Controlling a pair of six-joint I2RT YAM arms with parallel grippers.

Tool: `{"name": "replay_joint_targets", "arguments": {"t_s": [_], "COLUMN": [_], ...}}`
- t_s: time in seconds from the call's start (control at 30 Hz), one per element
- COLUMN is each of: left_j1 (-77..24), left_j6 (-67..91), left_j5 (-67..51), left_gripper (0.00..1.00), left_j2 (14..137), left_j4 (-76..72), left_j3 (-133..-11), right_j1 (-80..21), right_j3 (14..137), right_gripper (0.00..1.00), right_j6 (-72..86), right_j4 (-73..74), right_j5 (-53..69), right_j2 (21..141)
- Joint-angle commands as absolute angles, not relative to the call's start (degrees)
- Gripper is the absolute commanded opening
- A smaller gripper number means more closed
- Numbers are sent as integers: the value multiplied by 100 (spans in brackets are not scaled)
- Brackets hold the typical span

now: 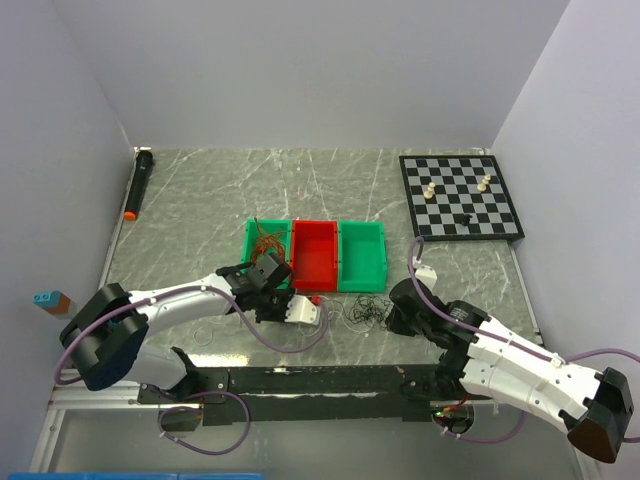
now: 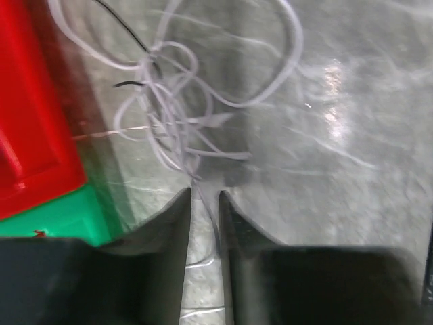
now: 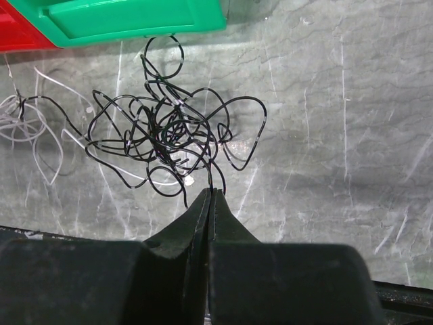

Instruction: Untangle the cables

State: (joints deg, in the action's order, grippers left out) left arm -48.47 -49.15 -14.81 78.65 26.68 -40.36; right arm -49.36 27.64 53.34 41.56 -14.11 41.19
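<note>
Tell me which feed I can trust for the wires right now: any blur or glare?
Left wrist: soft and smeared, the white wires look fuzzy, and there is a glare patch on the table. Right wrist: sharp, with the black tangle crisp against the table under mild reflections. Top external: evenly lit, but the strands are too small to trace.

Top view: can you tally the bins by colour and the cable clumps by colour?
Green bins: 2
Red bin: 1
Red-brown cable clump: 1
White cable clump: 1
Black cable clump: 1
Total: 6
</note>
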Motion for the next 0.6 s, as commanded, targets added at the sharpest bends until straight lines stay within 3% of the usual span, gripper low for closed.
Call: {"name": "replay_joint_targets", "arguments": {"t_s": [0.0, 0.03, 0.23, 0.57], "left_j1": [-4878, -4878, -4878, -4781], "left_j6": [-4825, -4834, -4685, -4395], "left_j5": [-1292, -1240, -915, -792], "left_gripper": [8, 1, 1, 1], "left_j2": [7884, 7866, 7428, 6321], "left_j4": [1978, 1943, 2476, 4965], "left_j3": [-3947, -3929, -4200, -6089], "right_j1": [-4975, -4966, -4966, -4966], "right_j3": [2804, 2812, 2891, 3181], "right_gripper": [0, 0, 0, 0], "right_j6": [5423, 5432, 5738, 6600], "right_j4": [4192, 4245, 4614, 5255], "right_j5": [-1529, -1555, -1871, -2645], "right_j2": [4043, 4017, 4016, 4666]}}
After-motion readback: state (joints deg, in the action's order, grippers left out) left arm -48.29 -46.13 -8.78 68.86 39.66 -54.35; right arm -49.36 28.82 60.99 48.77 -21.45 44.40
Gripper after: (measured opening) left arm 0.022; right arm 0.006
